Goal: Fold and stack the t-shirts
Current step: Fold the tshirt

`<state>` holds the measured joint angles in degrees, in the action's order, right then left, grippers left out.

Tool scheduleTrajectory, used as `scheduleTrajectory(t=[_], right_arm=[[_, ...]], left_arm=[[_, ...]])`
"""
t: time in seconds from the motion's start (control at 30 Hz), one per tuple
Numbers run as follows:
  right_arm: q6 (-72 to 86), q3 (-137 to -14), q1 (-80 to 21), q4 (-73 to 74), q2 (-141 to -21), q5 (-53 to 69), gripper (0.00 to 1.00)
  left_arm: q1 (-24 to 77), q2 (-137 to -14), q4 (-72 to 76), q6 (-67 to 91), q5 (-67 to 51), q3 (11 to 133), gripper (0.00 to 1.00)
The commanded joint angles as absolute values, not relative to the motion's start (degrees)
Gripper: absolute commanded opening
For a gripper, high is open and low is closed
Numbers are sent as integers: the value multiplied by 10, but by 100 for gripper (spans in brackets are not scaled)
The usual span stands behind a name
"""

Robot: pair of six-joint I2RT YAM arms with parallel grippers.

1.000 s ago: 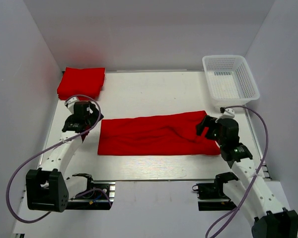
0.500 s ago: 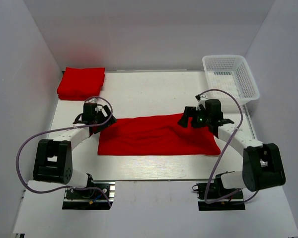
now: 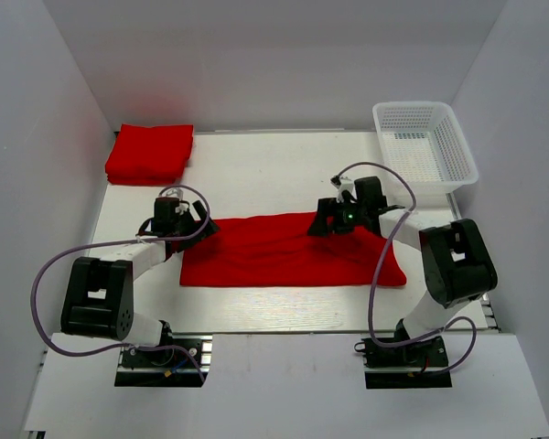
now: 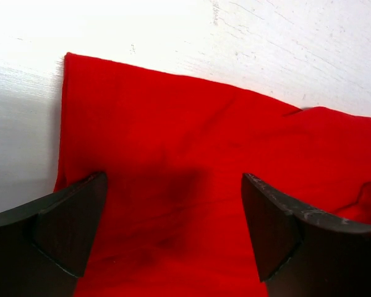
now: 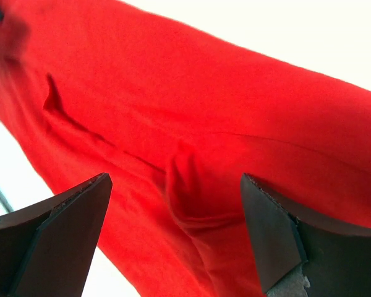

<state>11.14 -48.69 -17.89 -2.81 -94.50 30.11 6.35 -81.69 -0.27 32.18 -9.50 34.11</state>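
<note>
A red t-shirt (image 3: pixel 288 250) lies folded into a long strip across the middle of the table. A second red t-shirt (image 3: pixel 150 152) lies folded at the far left corner. My left gripper (image 3: pixel 201 228) is open just above the strip's far left corner, with red cloth (image 4: pixel 173 185) between its spread fingers. My right gripper (image 3: pixel 322 223) is open above the strip's far edge, right of centre, over a raised wrinkle (image 5: pixel 191 185). Neither gripper holds cloth.
A white mesh basket (image 3: pixel 425 146) stands at the far right corner, empty. The white table (image 3: pixel 256 174) is walled by white panels on three sides. Purple cables loop from both arms.
Both arms have swung inward onto the strip. The left gripper moved right to the far left corner. The right gripper moved left from the strip's right end to its far edge.
</note>
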Motion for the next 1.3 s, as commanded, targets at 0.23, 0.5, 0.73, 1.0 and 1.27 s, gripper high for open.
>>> scheduleTrajectory(t=[0.23, 0.5, 0.73, 1.0, 1.27], right_arm=[[109, -360, -228, 54, -798, 368, 90], [133, -284, -265, 147, -645, 481, 90], [127, -307, -268, 140, -635, 510, 90], [161, -321, -270, 184, -627, 333, 90], [285, -332, -265, 202, -634, 50, 90]], left_arm=[[55, -816, -73, 316, -30, 326, 100], [55, -810, -100, 316, 0, 346, 100], [55, -810, -123, 311, 23, 363, 100], [55, -795, -142, 311, 45, 374, 100], [55, -788, -142, 318, 45, 350, 100]])
